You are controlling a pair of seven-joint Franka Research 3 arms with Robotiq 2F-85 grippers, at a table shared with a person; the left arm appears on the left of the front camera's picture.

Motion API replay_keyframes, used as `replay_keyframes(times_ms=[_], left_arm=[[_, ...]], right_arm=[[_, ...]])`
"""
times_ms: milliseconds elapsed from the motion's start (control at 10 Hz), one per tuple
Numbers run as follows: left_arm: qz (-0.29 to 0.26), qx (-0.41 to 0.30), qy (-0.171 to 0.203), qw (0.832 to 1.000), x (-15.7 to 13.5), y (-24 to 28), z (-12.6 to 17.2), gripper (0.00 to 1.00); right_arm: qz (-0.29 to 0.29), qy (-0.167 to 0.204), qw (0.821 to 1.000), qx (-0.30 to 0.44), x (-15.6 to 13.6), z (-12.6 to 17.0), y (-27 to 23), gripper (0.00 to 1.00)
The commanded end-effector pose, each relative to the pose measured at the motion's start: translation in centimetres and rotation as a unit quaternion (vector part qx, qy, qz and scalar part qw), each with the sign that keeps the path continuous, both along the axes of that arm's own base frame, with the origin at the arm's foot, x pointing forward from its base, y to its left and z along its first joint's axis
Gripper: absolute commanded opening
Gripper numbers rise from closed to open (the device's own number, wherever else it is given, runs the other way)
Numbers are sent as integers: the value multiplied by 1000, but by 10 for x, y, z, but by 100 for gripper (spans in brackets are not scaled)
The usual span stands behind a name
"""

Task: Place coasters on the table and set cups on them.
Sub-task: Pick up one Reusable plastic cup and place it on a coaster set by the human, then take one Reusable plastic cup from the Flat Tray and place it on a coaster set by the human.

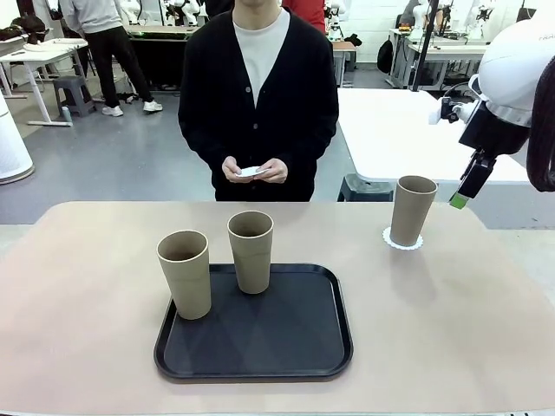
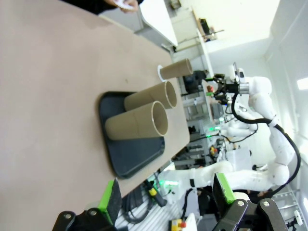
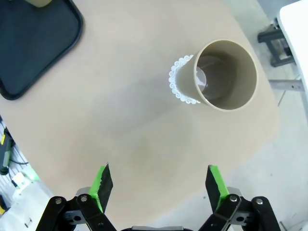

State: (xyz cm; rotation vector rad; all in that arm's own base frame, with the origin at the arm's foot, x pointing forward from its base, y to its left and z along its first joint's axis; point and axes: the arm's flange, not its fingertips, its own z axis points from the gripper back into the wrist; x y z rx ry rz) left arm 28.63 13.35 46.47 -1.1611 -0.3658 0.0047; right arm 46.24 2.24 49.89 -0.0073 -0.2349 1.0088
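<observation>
One tan cup (image 1: 412, 211) stands on a white scalloped coaster (image 1: 403, 242) at the far right of the beige table (image 1: 87, 286). From above, that cup (image 3: 226, 74) and coaster (image 3: 179, 90) lie ahead of my right gripper (image 3: 159, 185), which is open and holds nothing. Seen from the front, the right gripper (image 1: 460, 198) hangs just right of the cup. Two more cups (image 1: 184, 273) (image 1: 251, 251) stand on a black tray (image 1: 253, 338). The person's hands hold white coasters (image 1: 251, 171). My left gripper (image 2: 168, 192) is open and holds nothing, well short of the cups (image 2: 137, 126) (image 2: 151, 96) (image 2: 175, 69).
The person stands at the far edge, in the middle. A white table (image 1: 390, 130) stands behind on the right. Bare tabletop lies left of the tray and between the tray (image 3: 33, 43) and the right-hand cup.
</observation>
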Motion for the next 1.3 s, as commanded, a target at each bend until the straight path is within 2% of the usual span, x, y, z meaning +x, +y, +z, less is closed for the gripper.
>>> replay_keyframes(times_ms=[0,1000,1100,1200], left_arm=[[0,-4,-5,1000,-1,1,1,100],[0,-4,-5,1000,-1,1,1,100],[0,-4,-5,1000,-1,1,1,100],[0,-4,-5,1000,-1,1,1,100]], right_arm=[[10,-6,1000,-11,2,-2,-2,100],[2,0,1000,1,0,0,0,100],[-176,77,981,27,-8,14,-17,100],[-259,102,960,35,-17,20,-31,100]])
